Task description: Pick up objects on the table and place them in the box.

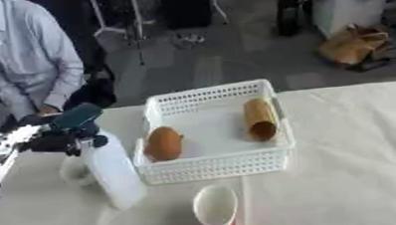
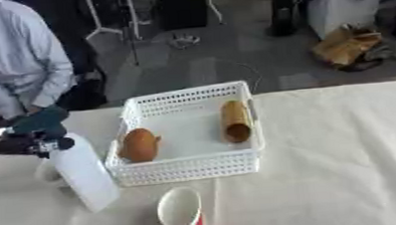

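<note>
White-clothed tabletop (image 1: 352, 138): white plastic basket (image 1: 216, 169) already holds two brown things; left hand (image 1: 62, 136), fingers clamped on white bottle (image 1: 114, 175); red-and-white cup (image 1: 216, 210) at near edge.

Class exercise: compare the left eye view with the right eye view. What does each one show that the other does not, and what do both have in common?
Only the left eye view shows the silver-white part of the robot's arm running down the picture's left edge. Only the right eye view shows extra bare tablecloth right of the basket. Both show the left hand holding the white bottle, a brown rounded object and a tan tube lying apart in the basket, and the red cup at the near edge. The right hand appears in neither.
</note>
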`<state>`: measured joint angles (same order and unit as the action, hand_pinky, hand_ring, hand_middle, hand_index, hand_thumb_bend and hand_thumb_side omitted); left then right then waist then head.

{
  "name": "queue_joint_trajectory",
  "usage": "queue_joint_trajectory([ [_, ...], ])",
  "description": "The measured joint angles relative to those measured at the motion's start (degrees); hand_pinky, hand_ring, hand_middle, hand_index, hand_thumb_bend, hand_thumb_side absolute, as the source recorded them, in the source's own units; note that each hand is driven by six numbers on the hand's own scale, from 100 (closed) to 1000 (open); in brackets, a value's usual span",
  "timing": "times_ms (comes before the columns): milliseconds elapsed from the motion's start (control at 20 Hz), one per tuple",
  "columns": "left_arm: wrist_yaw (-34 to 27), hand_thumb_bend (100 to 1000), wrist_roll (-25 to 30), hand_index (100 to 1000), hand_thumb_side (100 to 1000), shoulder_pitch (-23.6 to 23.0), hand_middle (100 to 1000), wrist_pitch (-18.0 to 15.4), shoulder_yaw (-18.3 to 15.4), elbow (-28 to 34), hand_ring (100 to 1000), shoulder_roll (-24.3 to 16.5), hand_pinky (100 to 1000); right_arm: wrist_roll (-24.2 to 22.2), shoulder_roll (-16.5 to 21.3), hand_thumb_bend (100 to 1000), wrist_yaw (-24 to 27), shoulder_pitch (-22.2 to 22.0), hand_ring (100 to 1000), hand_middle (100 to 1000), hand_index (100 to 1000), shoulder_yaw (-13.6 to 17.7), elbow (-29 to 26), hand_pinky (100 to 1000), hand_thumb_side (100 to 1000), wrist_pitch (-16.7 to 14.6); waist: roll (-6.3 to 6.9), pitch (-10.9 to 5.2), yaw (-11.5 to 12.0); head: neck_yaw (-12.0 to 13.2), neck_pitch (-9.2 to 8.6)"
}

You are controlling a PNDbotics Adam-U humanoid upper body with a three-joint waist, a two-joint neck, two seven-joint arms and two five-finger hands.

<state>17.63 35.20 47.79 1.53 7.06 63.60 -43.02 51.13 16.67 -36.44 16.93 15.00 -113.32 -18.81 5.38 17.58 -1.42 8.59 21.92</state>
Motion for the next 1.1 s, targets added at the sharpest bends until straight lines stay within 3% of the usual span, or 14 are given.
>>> queue_joint_trajectory([
  [550, -4.63, 357, -5.09, 533, 766, -1.57, 403, 0.47, -0.78, -0.34, 513, 0.84, 585, 0.04, -0.32, 100, 0.01, 0.01, 832, 639, 709, 0.04, 0.0, 707, 1000, 0.38, -0.22, 0.11, 0.04, -0.02, -0.02],
  [750, -5.21, 236, -6.69, 495, 733, -1.71, 368, 0.27, -0.92, -0.32, 482, 0.98, 550, 0.04, -0.32, 100, 0.01, 0.01, 832, 639, 709, 0.04, 0.0, 707, 1000, 0.39, -0.22, 0.13, 0.05, -0.18, -0.02],
  [950, -5.29, 209, -8.56, 483, 724, -2.02, 356, 0.02, -1.03, -0.24, 472, 0.99, 535, 0.04, -0.33, 100, 0.03, 0.01, 832, 639, 709, 0.04, 0.0, 707, 1000, 0.4, -0.22, 0.13, 0.05, -0.21, -0.02],
  [1000, -5.29, 146, -8.99, 461, 688, -2.04, 334, -0.03, -1.03, -0.13, 461, 0.99, 520, 0.04, -0.33, 100, 0.03, 0.01, 832, 638, 709, 0.04, 0.0, 707, 1000, 0.4, -0.21, 0.13, 0.05, -0.21, -0.02],
  [1100, -5.12, 110, -9.94, 448, 668, -2.05, 321, -0.09, -1.03, 0.24, 458, 0.99, 516, 0.04, -0.33, 100, 0.04, 0.01, 832, 638, 708, 0.04, 0.0, 709, 1000, 0.4, -0.14, 0.13, 0.05, -0.22, -0.03],
])
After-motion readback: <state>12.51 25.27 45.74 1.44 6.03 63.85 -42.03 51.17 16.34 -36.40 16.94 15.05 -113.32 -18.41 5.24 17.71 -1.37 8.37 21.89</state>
